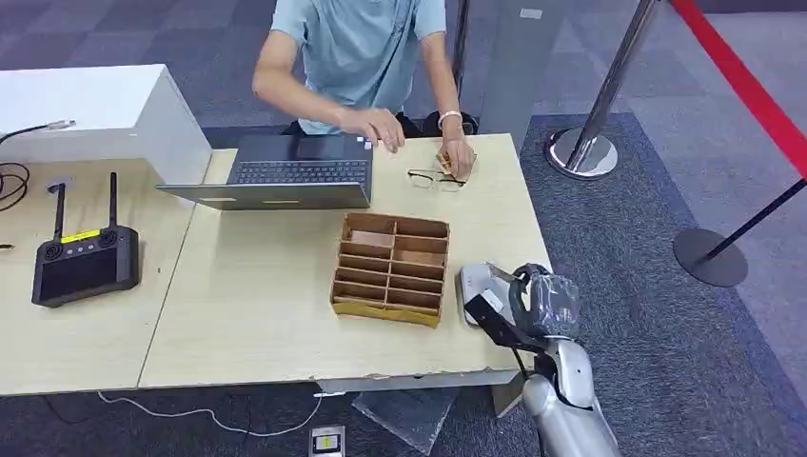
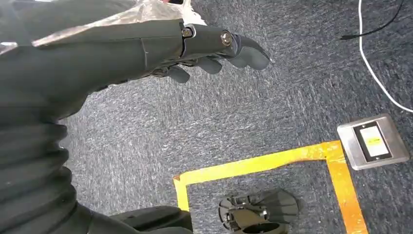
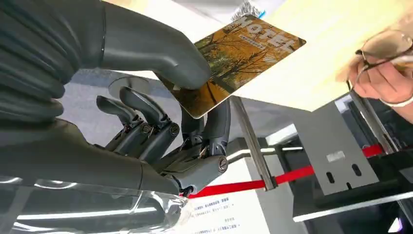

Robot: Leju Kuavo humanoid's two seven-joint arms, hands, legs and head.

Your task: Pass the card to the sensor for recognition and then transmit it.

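Note:
My right hand [image 1: 541, 305] hovers at the table's right front edge and pinches a hotel card [image 3: 238, 61] printed with autumn leaves between thumb and fingers [image 3: 214, 122]. In the head view the card [image 1: 493, 314] shows as a small thin sliver at the fingertips over a grey-white sensor pad [image 1: 473, 284] on the tabletop, just right of the wooden box. My left hand [image 2: 195, 46] hangs beside my body above the carpet, its fingers loosely apart and holding nothing.
A wooden compartment box [image 1: 390, 268] stands mid-table, an open laptop [image 1: 285, 171] behind it. A seated person's hand [image 1: 457, 155] rests by glasses [image 1: 435, 179]. A black controller [image 1: 84, 262] lies at left. Stanchions [image 1: 582, 152] with red belt stand right. A floor socket [image 2: 372, 142] sits by yellow tape [image 2: 272, 163].

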